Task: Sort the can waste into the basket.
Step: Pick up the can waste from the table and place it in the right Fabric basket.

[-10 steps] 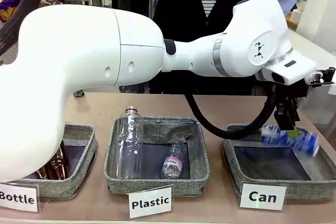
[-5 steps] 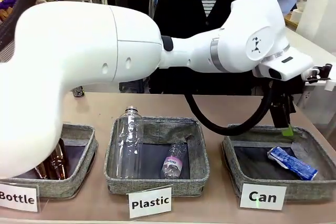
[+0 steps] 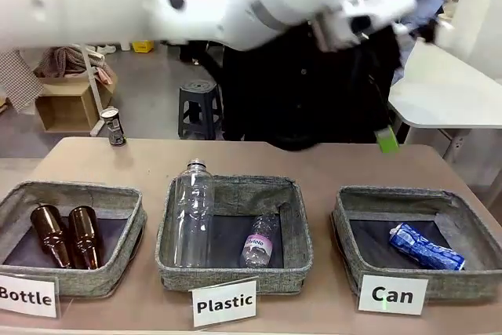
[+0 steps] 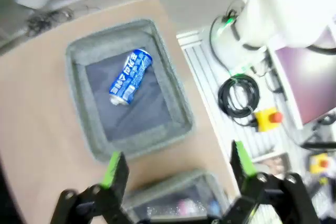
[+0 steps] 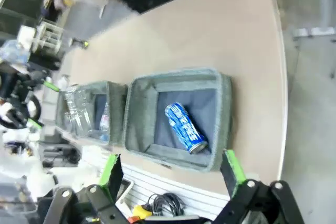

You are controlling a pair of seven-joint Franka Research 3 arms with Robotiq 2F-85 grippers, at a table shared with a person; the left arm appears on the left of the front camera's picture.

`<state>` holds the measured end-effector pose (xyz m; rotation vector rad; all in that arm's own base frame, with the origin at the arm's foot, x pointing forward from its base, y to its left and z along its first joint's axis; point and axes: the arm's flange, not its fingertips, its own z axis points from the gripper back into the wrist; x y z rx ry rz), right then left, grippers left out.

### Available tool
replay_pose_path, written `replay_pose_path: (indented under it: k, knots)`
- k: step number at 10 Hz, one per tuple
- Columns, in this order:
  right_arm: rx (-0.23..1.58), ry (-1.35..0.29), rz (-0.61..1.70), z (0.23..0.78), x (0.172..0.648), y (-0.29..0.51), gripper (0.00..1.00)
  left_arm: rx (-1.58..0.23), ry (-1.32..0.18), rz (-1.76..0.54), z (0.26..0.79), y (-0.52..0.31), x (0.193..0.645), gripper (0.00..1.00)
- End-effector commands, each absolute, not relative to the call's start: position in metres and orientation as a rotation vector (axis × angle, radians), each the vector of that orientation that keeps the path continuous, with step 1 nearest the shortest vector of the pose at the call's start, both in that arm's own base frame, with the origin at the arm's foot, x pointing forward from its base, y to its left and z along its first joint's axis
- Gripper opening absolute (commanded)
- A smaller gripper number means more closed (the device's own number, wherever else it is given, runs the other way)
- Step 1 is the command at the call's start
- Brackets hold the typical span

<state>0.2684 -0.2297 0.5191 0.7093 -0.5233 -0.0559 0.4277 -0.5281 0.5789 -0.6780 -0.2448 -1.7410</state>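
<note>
The blue crushed can (image 3: 426, 246) lies on the dark base of the grey basket (image 3: 342, 225) behind the "Can" sign (image 3: 392, 294). A dark crushed can (image 3: 114, 125) stands on the table's far left edge. My left arm is raised high and blurred, with one green pad (image 3: 385, 140) hanging above the table behind the basket. In the left wrist view my left gripper (image 4: 177, 163) is open and empty, well above the basket (image 4: 177, 94) and the blue can (image 4: 130, 76). My right gripper (image 5: 171, 170) is open and empty too, high over the same basket (image 5: 223, 109) and blue can (image 5: 185, 128).
The middle "Plastic" basket (image 3: 298, 233) holds a tall clear bottle (image 3: 192, 213) and a small one (image 3: 258, 241). The left "Bottle" basket (image 3: 133, 229) holds two brown bottles (image 3: 69, 235). A person in dark clothes stands at the far side. A white table (image 3: 443, 92) is at the back right.
The left gripper opened and the blue can dropped onto the floor of the "Can" basket. The left arm then rose and swung away upward, uncovering the table's left side.
</note>
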Motion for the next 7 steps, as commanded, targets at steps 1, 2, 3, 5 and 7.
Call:
replay_pose_path:
  k: [1,2,3,5,7]
  knots:
    - [0.748,-0.516,0.075,0.505,0.311,-0.185,1.0,-0.766,-0.272,-1.589,0.591,-0.413,0.408,1.0]
    - [0.804,-0.49,0.12,0.499,0.333,-0.152,1.0,-0.828,-0.287,-1.498,0.599,-0.367,0.417,1.0]
    - [0.848,-0.46,0.17,0.492,0.35,-0.118,1.0,-0.87,-0.332,-1.372,0.603,-0.32,0.424,1.0]
    - [0.922,-0.391,0.231,0.485,0.38,-0.05,1.0,-0.976,-0.411,-1.112,0.603,-0.218,0.438,1.0]
    - [1.091,-0.241,0.239,0.485,0.398,0.015,1.0,-1.075,-0.462,-0.798,0.582,-0.107,0.438,1.0]
